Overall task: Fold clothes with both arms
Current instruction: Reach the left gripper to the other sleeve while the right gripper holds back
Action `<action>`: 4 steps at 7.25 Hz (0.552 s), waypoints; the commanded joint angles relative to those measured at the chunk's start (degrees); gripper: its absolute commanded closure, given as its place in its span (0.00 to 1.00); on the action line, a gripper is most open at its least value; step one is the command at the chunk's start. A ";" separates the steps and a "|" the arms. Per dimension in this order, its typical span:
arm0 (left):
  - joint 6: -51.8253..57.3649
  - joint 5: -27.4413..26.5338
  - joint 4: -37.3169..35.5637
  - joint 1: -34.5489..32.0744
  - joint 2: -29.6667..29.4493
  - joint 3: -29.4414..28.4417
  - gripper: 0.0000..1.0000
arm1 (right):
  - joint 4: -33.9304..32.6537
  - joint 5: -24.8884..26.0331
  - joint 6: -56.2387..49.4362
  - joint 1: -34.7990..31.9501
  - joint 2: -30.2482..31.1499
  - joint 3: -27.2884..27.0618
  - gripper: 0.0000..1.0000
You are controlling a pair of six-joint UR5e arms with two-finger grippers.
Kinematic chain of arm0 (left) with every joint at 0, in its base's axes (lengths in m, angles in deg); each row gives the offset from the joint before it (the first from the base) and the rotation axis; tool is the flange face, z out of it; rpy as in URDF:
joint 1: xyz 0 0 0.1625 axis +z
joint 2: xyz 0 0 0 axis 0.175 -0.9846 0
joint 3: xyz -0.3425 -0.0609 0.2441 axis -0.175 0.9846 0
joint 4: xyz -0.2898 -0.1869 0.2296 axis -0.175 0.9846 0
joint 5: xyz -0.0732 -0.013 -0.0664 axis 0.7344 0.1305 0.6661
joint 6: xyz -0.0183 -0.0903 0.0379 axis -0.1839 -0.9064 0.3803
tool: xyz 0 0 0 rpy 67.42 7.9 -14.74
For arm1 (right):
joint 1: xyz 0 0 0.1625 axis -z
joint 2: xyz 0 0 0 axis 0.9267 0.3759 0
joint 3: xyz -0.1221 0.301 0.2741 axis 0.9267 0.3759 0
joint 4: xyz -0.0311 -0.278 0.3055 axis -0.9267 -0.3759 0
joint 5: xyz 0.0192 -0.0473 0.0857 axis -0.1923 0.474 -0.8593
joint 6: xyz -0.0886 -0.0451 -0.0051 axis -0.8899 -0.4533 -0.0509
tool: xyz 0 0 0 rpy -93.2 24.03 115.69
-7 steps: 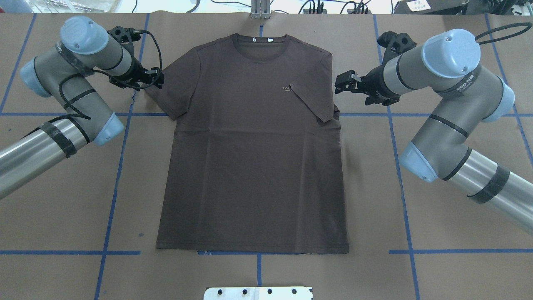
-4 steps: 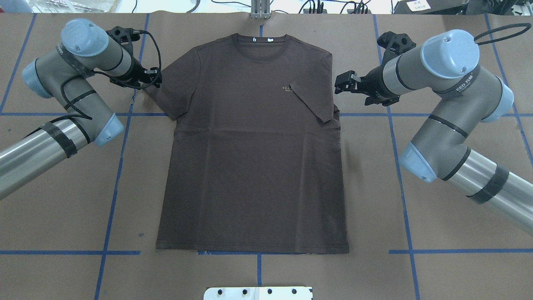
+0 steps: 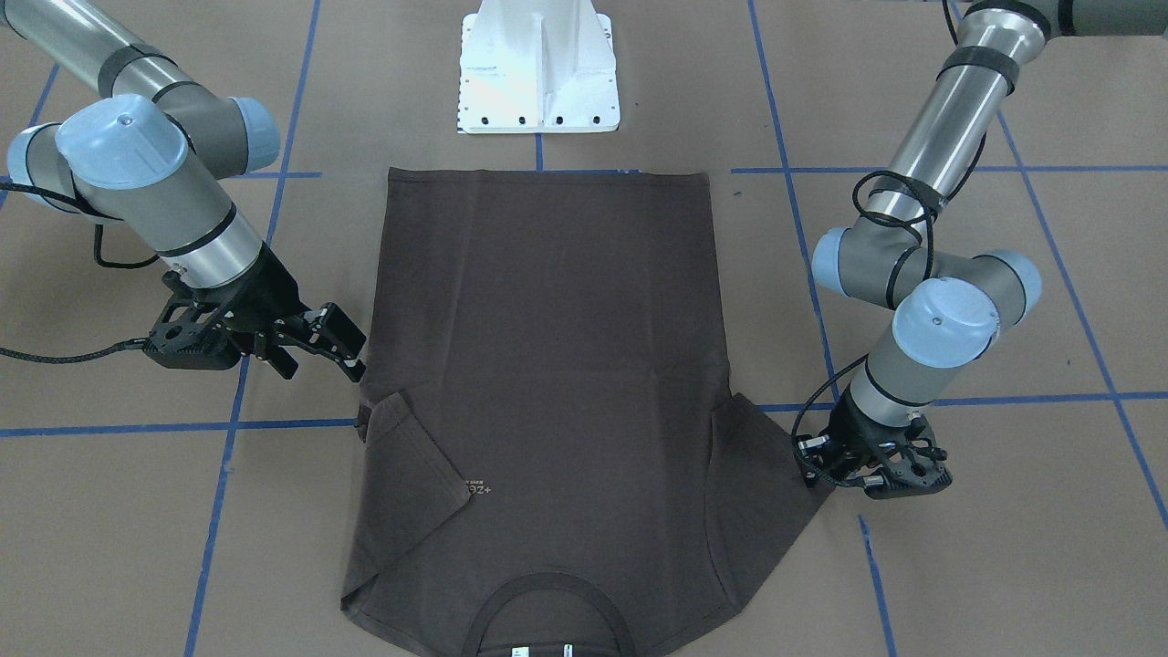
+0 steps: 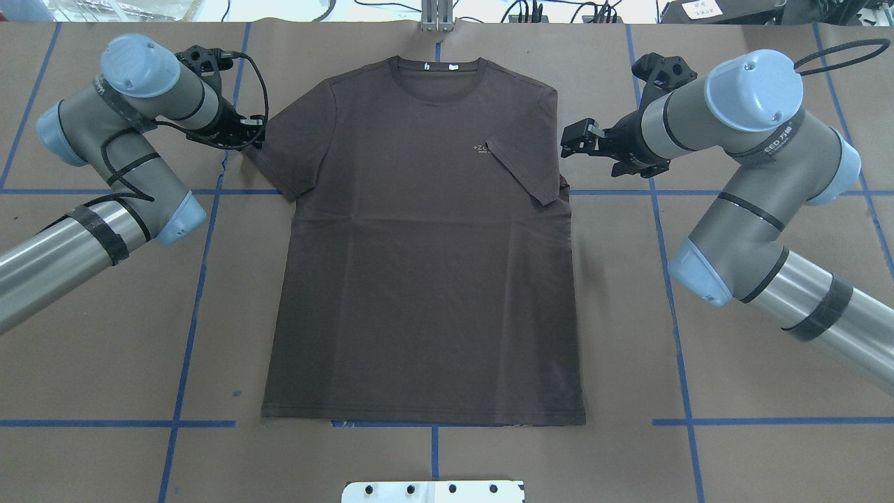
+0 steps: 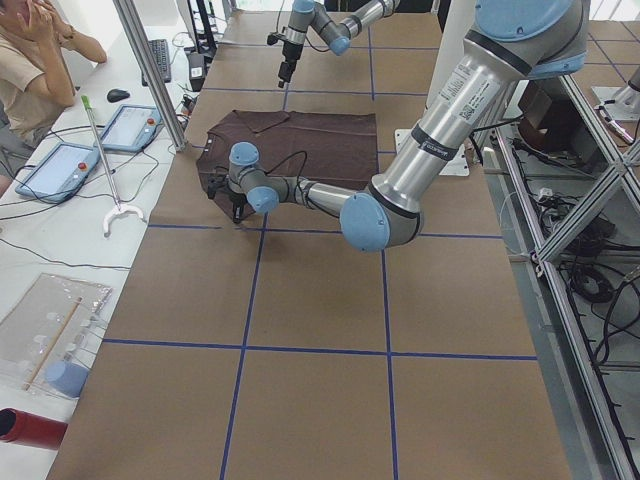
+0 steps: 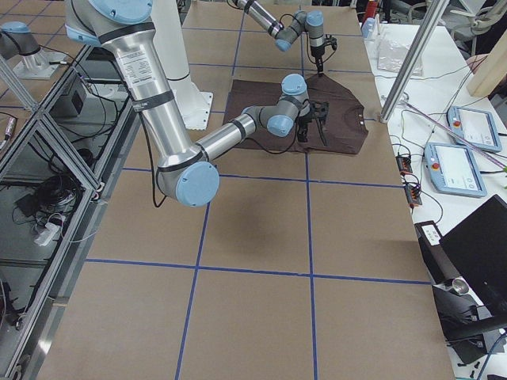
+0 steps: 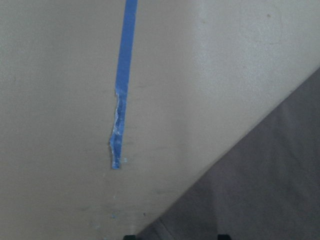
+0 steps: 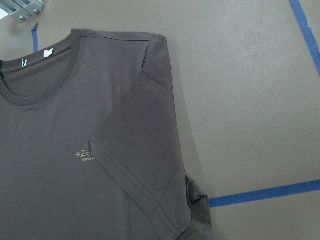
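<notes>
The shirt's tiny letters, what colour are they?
The lettering is pale beige on the dark brown T-shirt. The right wrist-mounted view shows it best.

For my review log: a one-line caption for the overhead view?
Brown T-shirt flat on the table, one sleeve folded in; left gripper at the other sleeve.

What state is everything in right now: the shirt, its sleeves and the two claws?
T-shirt: spread flat, front up, body not yet folded.
sleeve on the robot's right: folded in over the chest, covering part of the lettering.
sleeve on the robot's left: spread out flat.
left gripper: open, down at that sleeve's edge.
right gripper: open, empty, beside the shirt.
</notes>
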 commanded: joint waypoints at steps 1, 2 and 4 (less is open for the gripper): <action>-0.02 0.36 -0.17 0.00 -1.18 0.30 1.00 | 0.04 0.00 0.02 0.00 0.00 0.01 0.00; -0.37 0.71 -0.87 -0.01 -1.54 2.74 1.00 | 0.04 0.00 0.02 0.00 0.08 0.10 0.00; -5.86 4.22 -3.50 0.08 -3.55 6.79 1.00 | -0.04 0.00 -0.06 0.09 0.08 0.10 0.00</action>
